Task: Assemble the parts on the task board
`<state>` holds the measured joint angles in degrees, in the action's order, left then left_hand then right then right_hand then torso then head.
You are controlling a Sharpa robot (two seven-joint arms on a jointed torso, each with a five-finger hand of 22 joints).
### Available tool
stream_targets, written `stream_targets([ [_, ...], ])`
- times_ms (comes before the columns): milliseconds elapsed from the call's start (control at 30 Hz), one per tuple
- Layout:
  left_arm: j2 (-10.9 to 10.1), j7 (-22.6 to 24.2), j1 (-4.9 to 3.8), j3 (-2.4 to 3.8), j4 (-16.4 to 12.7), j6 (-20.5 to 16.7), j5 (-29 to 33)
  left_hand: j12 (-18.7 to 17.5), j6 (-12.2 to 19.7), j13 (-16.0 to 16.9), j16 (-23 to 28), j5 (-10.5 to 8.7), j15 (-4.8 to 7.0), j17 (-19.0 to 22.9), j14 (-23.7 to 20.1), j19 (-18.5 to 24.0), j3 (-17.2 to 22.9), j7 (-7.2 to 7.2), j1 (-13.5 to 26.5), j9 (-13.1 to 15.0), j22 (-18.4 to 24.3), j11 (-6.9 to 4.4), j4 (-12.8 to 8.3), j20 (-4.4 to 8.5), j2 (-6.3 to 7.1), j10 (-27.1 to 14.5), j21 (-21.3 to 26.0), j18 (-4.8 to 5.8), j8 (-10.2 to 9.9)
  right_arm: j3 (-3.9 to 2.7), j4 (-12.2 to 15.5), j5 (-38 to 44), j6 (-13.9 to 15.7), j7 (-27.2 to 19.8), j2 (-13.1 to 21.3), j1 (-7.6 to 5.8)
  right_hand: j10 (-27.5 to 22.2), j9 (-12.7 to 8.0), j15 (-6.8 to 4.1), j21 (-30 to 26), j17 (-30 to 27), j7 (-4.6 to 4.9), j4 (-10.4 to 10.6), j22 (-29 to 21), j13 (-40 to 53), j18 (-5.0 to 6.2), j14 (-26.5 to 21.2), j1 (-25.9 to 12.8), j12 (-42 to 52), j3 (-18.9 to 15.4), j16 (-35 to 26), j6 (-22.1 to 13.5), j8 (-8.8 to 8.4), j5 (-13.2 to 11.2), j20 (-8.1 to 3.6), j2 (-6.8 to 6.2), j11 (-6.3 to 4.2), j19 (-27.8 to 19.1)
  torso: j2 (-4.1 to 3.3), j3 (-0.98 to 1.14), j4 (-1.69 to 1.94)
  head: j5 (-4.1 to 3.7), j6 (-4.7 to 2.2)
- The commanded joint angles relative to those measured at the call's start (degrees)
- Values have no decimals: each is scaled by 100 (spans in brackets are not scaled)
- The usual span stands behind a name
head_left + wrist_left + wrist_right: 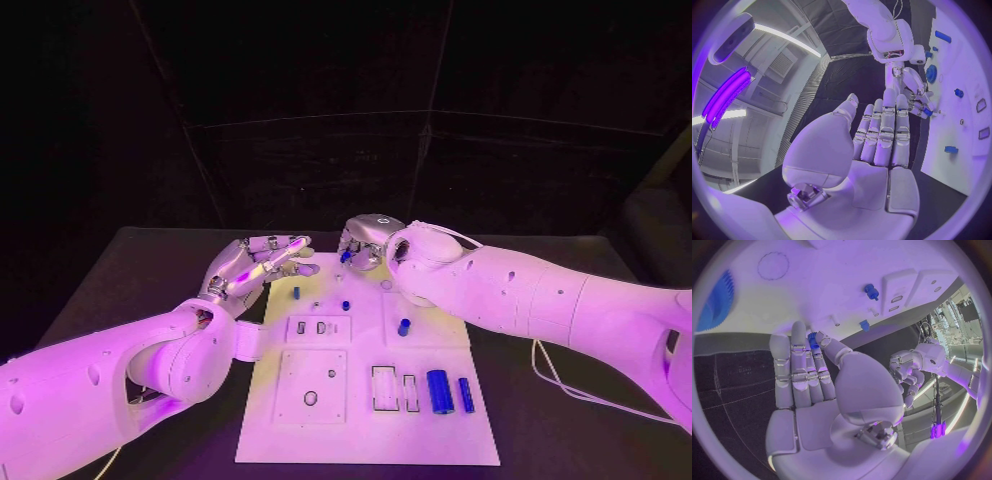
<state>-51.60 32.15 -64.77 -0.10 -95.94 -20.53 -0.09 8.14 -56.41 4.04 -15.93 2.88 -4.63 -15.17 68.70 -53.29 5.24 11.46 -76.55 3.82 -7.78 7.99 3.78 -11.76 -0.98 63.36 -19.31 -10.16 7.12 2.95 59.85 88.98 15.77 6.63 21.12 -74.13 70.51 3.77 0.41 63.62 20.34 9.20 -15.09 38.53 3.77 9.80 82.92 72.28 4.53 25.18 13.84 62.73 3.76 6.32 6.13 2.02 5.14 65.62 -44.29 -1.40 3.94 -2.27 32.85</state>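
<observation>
The white task board (361, 420) lies in the middle of the black table. My right hand (369, 243) hovers over the board's far edge and pinches a small blue part (812, 342) between thumb and a finger. The same part (924, 111) shows at the right hand's (907, 82) fingertips in the left wrist view. My left hand (260, 264) is at the board's far left corner, fingers stretched out straight toward the right hand, holding nothing. Its bare palm (873, 165) is plain in the left wrist view. On the board, small blue pegs (296, 293) (345, 305) (404, 326) stand.
Two long blue parts (440, 391) (466, 394) lie beside open slots (385, 388) at the board's near right. A blue gear (717, 300) sits on the board near the right hand. Raised white blocks with holes (312, 384) take up the board's left side.
</observation>
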Motion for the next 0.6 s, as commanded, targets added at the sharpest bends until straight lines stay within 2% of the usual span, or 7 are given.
stream_targets([
  [33,6,15,-11,2,-13,103,-55,-30,8,-6,22,24,-41,-5,-9,-26,5,49,10,-8,7,32,-39,-3,-40,-2,39,-36,-39,-5,-3,7,-228,18,-12,-14,-60,3,-9,25,11,20,3,-17,0,-36,26,-19,-24,48,-31,-43,-3,12,7,-70,3,-41,-2,-1,-10,15,8],
  [433,6,8,-14,2,-7,110,-55,-32,8,-7,23,24,-41,-7,-9,-26,6,49,9,-8,8,32,-40,-3,-40,-2,40,-36,-40,-5,-79,12,-270,34,-66,-13,-206,-4,9,-42,54,38,56,-176,-12,-5,31,-56,-80,143,-46,-158,-18,-18,22,-149,34,-167,-6,0,-11,16,-1],
  [500,7,5,-15,2,-5,114,-55,-40,9,-7,28,24,-42,-13,-10,-26,10,50,5,-8,11,33,-45,-4,-44,-5,43,-36,-46,-5,-100,12,-256,29,-81,-13,-364,-11,29,-118,70,61,79,-319,-27,19,37,-90,-104,162,-50,-253,-28,-32,33,-205,66,-257,-7,0,-15,18,0],
  [533,7,2,-15,2,-4,119,-55,-40,9,-7,28,24,-42,-13,-10,-26,10,50,5,-8,11,33,-45,-4,-44,-5,43,-36,-46,-4,-116,12,-230,22,-94,-13,-630,-17,67,-255,88,103,112,-554,-33,58,47,-148,-105,146,-54,-401,-30,-89,52,-301,115,-401,-8,0,-16,22,-4],
  [600,7,-1,-16,2,-2,123,-55,-40,9,-7,28,24,-42,-13,-10,-26,10,50,5,-8,11,33,-45,-4,-44,-5,43,-36,-46,-4,-133,9,-202,8,-106,-14,-941,-19,118,-369,108,162,156,-707,-28,84,64,-195,-96,61,-57,-624,-28,-177,64,-420,167,-507,-11,0,-17,23,-7],
])
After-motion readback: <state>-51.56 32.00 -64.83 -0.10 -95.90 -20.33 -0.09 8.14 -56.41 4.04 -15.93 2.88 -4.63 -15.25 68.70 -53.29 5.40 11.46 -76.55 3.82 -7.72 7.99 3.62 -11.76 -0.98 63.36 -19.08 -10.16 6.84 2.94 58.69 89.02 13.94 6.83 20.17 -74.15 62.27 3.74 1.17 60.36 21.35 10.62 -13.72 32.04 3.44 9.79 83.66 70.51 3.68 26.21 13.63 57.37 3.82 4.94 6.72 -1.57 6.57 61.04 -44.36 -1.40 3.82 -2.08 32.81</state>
